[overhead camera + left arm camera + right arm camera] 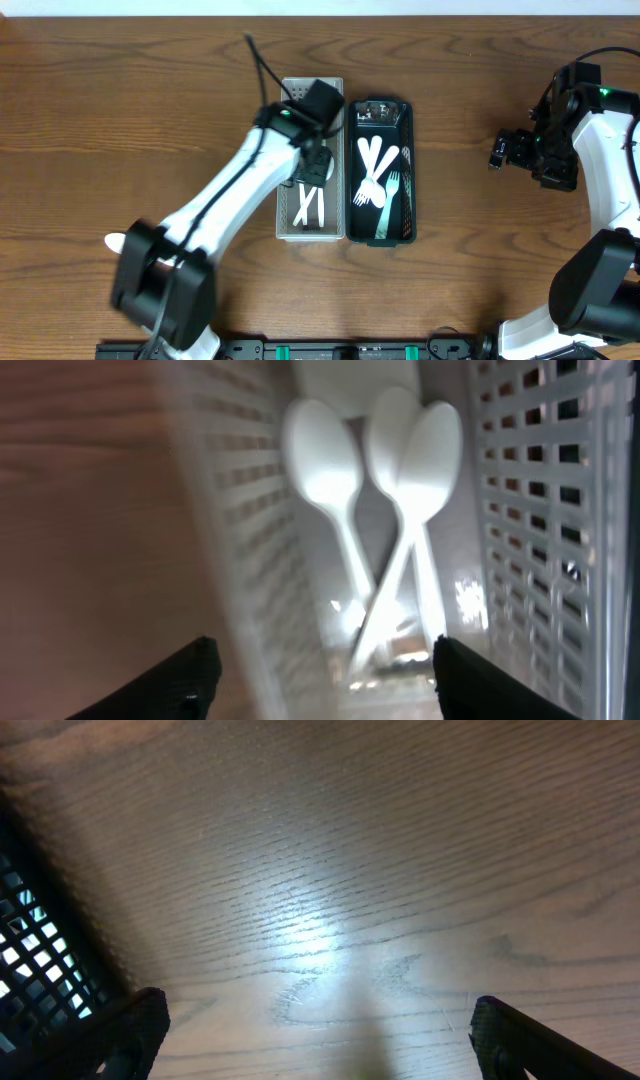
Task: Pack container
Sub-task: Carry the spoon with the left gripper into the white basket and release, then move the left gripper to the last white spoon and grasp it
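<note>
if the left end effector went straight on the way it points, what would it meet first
Most likely the white spoons lying crossed in the white basket: the open left end effector is aimed at their handles. Depth is unclear, so the basket's wall might come first.

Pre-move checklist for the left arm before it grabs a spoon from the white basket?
1. Left gripper open, empty: ok.
2. Both fingers inside white basket: not ok, one finger looks outside the wall.
3. Spoons lying separate: not ok, handles cross.
4. Dark basket unblocked from above: ok.
5. Right gripper out of the way, open over bare table: ok.
</note>
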Controlling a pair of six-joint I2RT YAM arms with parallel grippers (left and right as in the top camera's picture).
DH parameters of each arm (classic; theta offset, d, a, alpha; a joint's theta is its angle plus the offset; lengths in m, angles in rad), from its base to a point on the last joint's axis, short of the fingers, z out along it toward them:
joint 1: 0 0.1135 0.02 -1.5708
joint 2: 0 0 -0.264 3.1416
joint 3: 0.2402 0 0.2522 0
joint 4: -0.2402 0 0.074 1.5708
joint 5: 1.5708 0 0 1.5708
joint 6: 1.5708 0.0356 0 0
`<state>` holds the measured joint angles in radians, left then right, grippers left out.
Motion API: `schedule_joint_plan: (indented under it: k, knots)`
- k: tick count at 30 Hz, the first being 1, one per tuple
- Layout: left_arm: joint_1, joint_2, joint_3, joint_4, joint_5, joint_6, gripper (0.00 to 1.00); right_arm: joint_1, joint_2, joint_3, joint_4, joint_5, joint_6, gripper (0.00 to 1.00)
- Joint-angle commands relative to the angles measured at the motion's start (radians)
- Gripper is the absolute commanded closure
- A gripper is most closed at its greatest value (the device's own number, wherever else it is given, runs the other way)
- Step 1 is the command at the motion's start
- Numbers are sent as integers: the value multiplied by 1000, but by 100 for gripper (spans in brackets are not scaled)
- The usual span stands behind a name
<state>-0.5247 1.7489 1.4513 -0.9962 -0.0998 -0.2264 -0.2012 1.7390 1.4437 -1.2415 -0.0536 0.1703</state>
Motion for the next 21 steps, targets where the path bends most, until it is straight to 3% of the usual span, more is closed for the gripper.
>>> schedule_joint_plan:
  k: [1,4,6,10,15,21]
  knots:
    - [75,-152,8,-41,-75,-3,19,8,1,-2,-3,-7,-11,1]
    - [196,-250,8,-80,-74,-77,16,8,1,-2,-3,-7,-11,1]
    - [310,-301,8,-109,-74,-157,0,8,1,-2,-3,-7,-11,1]
    - [584,-341,2,-183,-24,-327,2,8,1,-2,0,-7,-11,1]
    - [863,-319,-89,-177,66,-418,2,8,1,-2,0,-7,-11,1]
    - [1083,-287,-312,-50,130,-480,2,8,1,-2,2,-8,-11,1]
